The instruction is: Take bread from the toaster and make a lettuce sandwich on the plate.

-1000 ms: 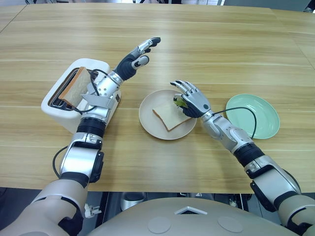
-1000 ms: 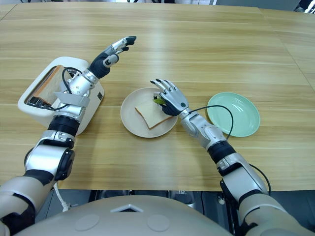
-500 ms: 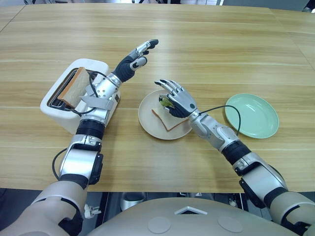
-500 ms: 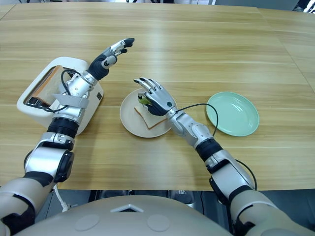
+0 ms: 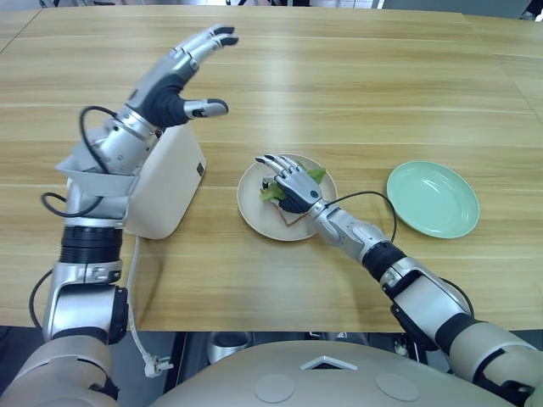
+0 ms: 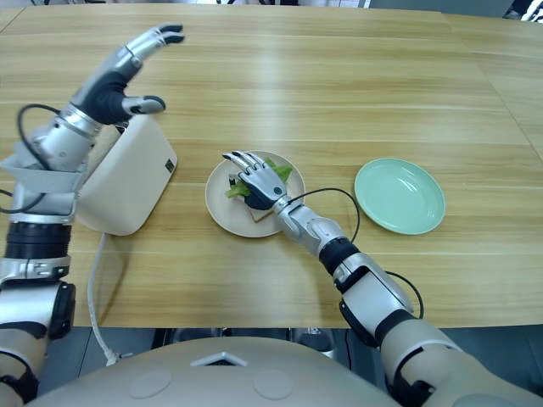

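The right hand is holding the lettuce [image 5: 316, 175] just over the bread [image 6: 261, 215] on the plate [image 5: 251, 208]. The lettuce is looking limp and tearable, probably wanting a gentle edge pinch. The left hand [image 5: 174, 75] is hovering open over the toaster [image 5: 165, 182], at the plate's 9 o'clock.

Left hand [image 5: 181, 75] high, fingers splayed; right hand [image 5: 291, 183] low, flat.

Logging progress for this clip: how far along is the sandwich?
Done: a bread slice lies on the tan plate. In hand: the right hand holds lettuce over that slice. Left: no top slice yet; the left hand hangs open above the toaster, holding nothing.
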Controlling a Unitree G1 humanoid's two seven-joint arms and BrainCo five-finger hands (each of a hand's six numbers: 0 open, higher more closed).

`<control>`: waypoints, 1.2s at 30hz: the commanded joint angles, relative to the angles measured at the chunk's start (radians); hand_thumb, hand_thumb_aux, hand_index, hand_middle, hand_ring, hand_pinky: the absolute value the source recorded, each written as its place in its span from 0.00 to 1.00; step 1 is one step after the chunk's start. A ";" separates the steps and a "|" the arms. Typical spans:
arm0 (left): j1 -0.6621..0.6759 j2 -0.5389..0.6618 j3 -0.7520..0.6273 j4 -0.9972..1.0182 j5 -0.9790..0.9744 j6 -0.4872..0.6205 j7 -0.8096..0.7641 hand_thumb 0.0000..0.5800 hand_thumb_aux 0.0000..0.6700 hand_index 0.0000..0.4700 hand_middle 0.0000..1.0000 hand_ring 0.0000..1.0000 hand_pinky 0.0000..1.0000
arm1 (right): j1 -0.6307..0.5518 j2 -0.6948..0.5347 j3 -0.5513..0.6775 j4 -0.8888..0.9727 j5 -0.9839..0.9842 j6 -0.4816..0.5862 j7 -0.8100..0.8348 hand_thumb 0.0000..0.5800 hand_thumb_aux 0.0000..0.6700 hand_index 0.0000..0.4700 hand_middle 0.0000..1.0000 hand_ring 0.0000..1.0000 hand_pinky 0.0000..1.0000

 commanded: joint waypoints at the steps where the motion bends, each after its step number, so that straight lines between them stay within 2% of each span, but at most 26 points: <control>1: -0.020 0.090 0.059 -0.095 -0.029 0.055 -0.066 0.00 0.00 0.00 0.00 0.00 0.00 | 0.000 0.011 0.023 0.043 0.004 -0.010 -0.010 0.00 0.00 0.00 0.00 0.00 0.00; 5: 0.001 0.210 0.114 -0.092 0.014 0.064 -0.091 0.00 0.00 0.00 0.00 0.00 0.00 | 0.002 0.023 0.021 0.045 0.020 -0.026 -0.014 0.00 0.00 0.00 0.00 0.00 0.00; 9: 0.042 0.333 0.163 0.044 0.105 0.026 -0.046 0.00 0.00 0.00 0.00 0.00 0.00 | 0.013 0.032 0.006 0.004 0.056 -0.063 -0.005 0.00 0.00 0.00 0.00 0.00 0.00; 13: 0.190 0.421 0.187 0.129 0.147 -0.045 -0.042 0.00 0.00 0.00 0.00 0.00 0.00 | 0.045 0.027 -0.012 -0.078 0.115 -0.120 0.036 0.00 0.00 0.00 0.00 0.00 0.00; 18: 0.325 0.467 0.182 0.197 0.172 -0.087 -0.039 0.00 0.00 0.00 0.00 0.00 0.00 | 0.067 0.018 -0.028 -0.128 0.159 -0.152 0.089 0.00 0.00 0.00 0.00 0.00 0.00; 22: 0.375 0.469 0.169 0.270 0.169 -0.099 -0.031 0.00 0.00 0.00 0.00 0.00 0.00 | 0.085 0.011 -0.056 -0.169 0.210 -0.175 0.132 0.00 0.00 0.00 0.00 0.00 0.00; 36: 0.377 0.430 0.109 0.325 0.191 -0.102 0.009 0.00 0.00 0.00 0.00 0.00 0.00 | 0.165 -0.055 -0.143 -0.337 0.270 -0.181 0.194 0.00 0.00 0.00 0.00 0.00 0.00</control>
